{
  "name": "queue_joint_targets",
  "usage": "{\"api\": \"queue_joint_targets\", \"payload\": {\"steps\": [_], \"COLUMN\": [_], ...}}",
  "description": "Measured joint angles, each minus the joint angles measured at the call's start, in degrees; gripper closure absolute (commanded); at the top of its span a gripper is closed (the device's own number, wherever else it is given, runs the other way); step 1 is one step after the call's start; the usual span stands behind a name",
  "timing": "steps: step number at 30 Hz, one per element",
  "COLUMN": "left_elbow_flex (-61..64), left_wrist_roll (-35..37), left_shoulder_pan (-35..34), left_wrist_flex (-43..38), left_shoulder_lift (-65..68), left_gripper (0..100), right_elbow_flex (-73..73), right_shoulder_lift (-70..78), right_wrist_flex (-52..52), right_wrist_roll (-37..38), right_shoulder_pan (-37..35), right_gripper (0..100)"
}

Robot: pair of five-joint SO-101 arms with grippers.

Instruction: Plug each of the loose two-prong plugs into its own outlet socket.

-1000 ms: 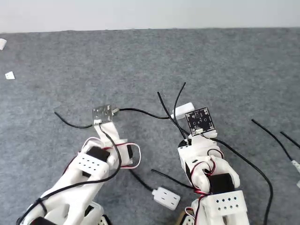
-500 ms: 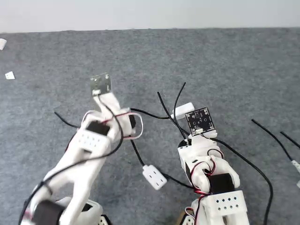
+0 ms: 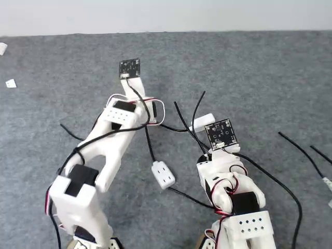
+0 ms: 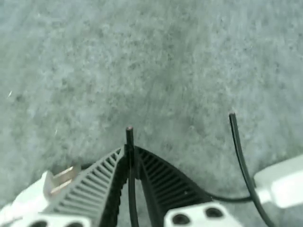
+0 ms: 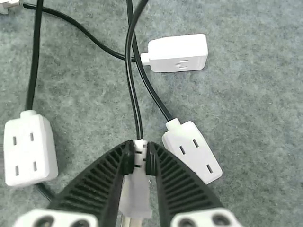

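currently, high view, left to right: two white scraps (image 3: 10, 83) lie at the far left edge of the grey carpet (image 3: 259, 67). left arm (image 3: 104, 150) is extended away from its base, wrist end over the far half of the carpet.

left wrist view: left gripper (image 4: 130, 150) is clenched on a thin black cable (image 4: 129, 189); the cut end pokes just past the fingertips. two-prong plug (image 4: 59, 176) sits just beside the outer face of one finger, brass prongs visible; touching or not, cannot tell. on the other side, a second cable end (image 4: 233, 118) and a white socket block (image 4: 284, 182) lie on the carpet.

mid-table: double outlet socket (image 3: 162, 175) lies flat on the carpet between the two arms, slots up.

right arm (image 3: 233, 202), right wrist view: right gripper (image 5: 137, 153) is closed tight around a white plug body (image 5: 135, 194), black cord (image 5: 137, 118) running out ahead, prongs hidden. four-slot socket (image 5: 31, 146) lies to one side of the fingers, angled socket (image 5: 194, 151) just beside the other, far socket (image 5: 177, 53) beyond the tips.

far right: loose black cables (image 3: 290, 148) lie on the carpet.
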Motion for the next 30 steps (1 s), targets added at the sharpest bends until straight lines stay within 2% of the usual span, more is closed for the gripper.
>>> {"api": "queue_joint_targets", "payload": {"steps": [2, 8, 10, 15, 23, 27, 30], "left_elbow_flex": [-1.23, -1.85, -1.85, -1.85, 1.85, 11.69, 21.10], "left_wrist_roll": [-0.18, -1.41, -1.41, 3.16, 14.59, 16.18, 16.09], "left_shoulder_pan": [0.00, 1.23, 2.20, 3.25, 3.16, 2.99, 2.99], "left_wrist_flex": [0.00, 1.49, 4.04, 9.67, 21.01, 21.10, 18.11], "left_shoulder_lift": [1.14, 1.67, 1.67, 0.79, -11.34, -17.49, -22.86], "left_gripper": [93, 61, 57, 56, 56, 56, 56], "right_elbow_flex": [0.00, 0.00, 0.00, 0.00, 0.00, -1.32, -3.78], "right_shoulder_lift": [0.00, 0.00, 0.00, 0.00, 0.62, 6.68, 12.92], "right_wrist_flex": [0.00, 0.00, 0.00, 0.00, 0.00, -0.35, -1.49], "right_wrist_roll": [0.00, 0.00, 0.00, 0.00, 0.53, 1.23, 1.32], "right_shoulder_pan": [0.00, 0.00, 0.00, 0.00, 0.00, 0.00, 0.00], "right_gripper": [99.0, 99.0, 99.0, 99.0, 99.0, 99.0, 98.7]}}
